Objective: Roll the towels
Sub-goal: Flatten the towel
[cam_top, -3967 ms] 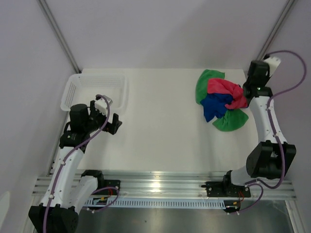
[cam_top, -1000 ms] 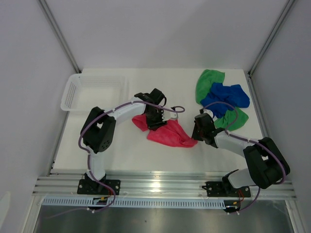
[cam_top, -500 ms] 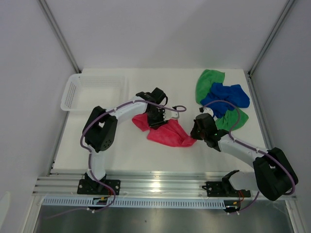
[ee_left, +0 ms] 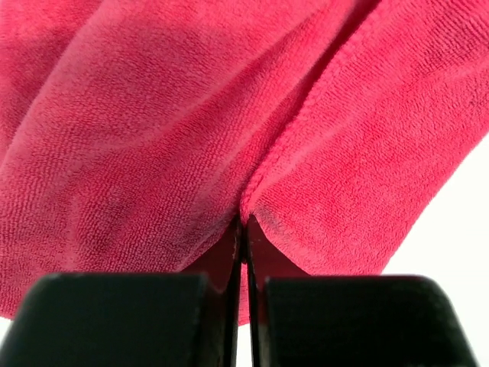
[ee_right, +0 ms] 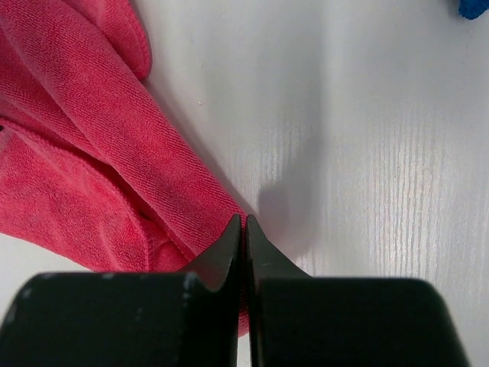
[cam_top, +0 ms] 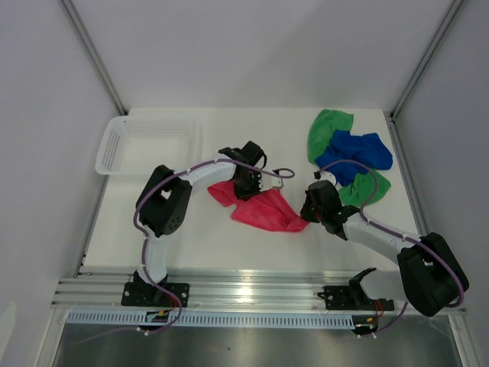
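Note:
The pink-red towel [cam_top: 263,210] lies crumpled near the table's middle. My left gripper [cam_top: 248,186] sits over its far edge; in the left wrist view that gripper [ee_left: 244,222] is shut on a pinched fold of the pink-red towel [ee_left: 153,115]. My right gripper [cam_top: 309,215] is at the towel's right corner; in the right wrist view it [ee_right: 244,220] is shut on the edge of the pink-red towel [ee_right: 76,138]. The blue towel [cam_top: 355,153] lies on the green towel [cam_top: 330,126] at the back right.
A white mesh basket [cam_top: 114,141] stands at the back left. Metal frame posts rise at both back corners. The table's right edge runs close behind the green and blue pile.
Four seconds ago the pink-red towel lay on the pile and the left arm was by the basket. Over the last second both grippers have closed on the towel.

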Motion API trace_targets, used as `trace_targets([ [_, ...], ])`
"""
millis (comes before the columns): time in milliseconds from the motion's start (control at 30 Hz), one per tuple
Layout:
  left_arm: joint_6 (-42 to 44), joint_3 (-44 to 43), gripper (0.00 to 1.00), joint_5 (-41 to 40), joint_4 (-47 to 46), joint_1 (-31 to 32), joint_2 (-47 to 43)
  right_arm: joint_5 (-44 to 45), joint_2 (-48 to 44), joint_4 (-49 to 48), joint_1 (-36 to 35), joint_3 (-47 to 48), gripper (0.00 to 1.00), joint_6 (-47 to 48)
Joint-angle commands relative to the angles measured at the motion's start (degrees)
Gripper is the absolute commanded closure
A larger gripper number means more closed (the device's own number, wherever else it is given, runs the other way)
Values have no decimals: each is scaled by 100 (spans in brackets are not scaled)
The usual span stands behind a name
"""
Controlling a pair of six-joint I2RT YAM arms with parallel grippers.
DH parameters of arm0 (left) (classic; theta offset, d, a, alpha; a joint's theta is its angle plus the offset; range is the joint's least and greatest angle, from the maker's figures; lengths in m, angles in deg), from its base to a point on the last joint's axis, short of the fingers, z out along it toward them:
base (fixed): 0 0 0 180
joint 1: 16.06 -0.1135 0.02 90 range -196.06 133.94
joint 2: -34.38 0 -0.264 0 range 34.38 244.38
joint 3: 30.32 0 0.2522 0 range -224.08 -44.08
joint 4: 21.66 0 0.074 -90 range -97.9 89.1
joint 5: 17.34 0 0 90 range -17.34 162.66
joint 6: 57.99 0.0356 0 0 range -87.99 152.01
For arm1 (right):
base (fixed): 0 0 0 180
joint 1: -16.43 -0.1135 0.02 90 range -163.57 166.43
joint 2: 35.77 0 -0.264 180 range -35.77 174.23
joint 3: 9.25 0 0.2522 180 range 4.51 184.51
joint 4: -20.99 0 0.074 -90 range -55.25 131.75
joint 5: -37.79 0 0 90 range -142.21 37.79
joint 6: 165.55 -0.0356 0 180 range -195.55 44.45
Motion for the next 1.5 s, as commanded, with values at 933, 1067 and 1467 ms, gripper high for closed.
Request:
trace_targets([
  [933,-1382,-441,99,-1615,1345,-361,-6273,-732,-783,1084,-773,3659,100,1169],
  [1067,-1197,-650,99,-2522,1337,-685,-6800,-968,713,802,-1230,5578,100,1476],
  [1467,-801,-2884,99,-3096,1749,-1495,-6749,-2147,4232,943,-1433,10596,100,1099],
])
